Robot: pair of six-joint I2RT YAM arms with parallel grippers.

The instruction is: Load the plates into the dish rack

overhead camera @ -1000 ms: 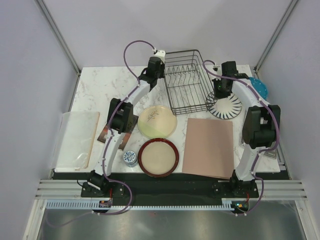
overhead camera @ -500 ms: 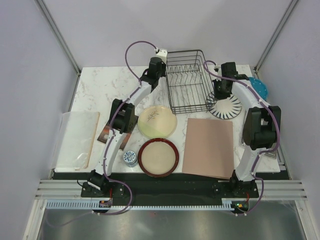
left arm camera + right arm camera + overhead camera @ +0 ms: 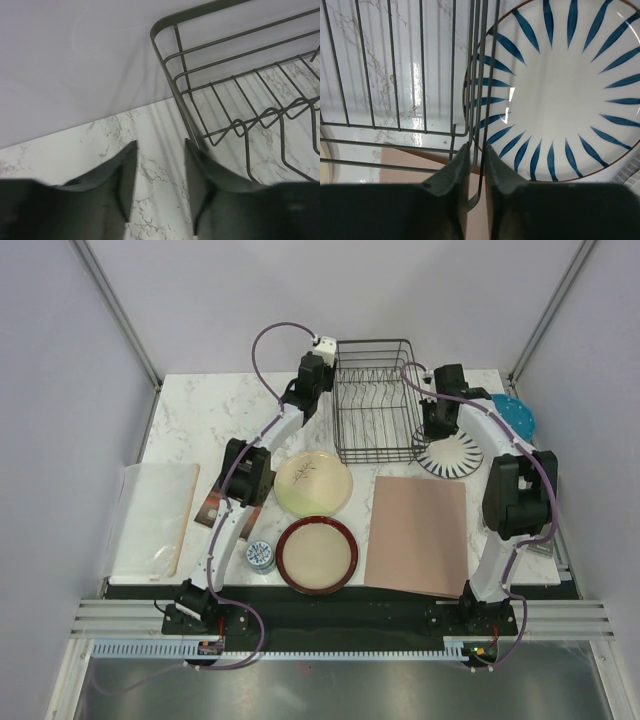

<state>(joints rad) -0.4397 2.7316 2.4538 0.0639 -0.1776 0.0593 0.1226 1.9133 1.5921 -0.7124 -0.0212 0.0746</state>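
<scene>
Top view: the dish rack (image 3: 375, 412) stands at far centre of the tabletop (image 3: 200, 420). The striped plate (image 3: 452, 453) lies just beside its right side, with the teal plate (image 3: 515, 416) farther right. The sprig plate (image 3: 313, 483) and red-rimmed plate (image 3: 317, 555) lie nearer, unobstructed.

Left wrist: the left gripper (image 3: 160, 170) is released, with the rack's corner just right of it.

Right wrist: the right gripper (image 3: 475, 165) is just opening around the rack's side wire.

White marble desk (image 3: 200, 420), small blue-and-white cup (image 3: 261, 556) near the front edge, brown mat (image 3: 420, 535) right of centre, pale board (image 3: 158, 517) at the left edge
</scene>
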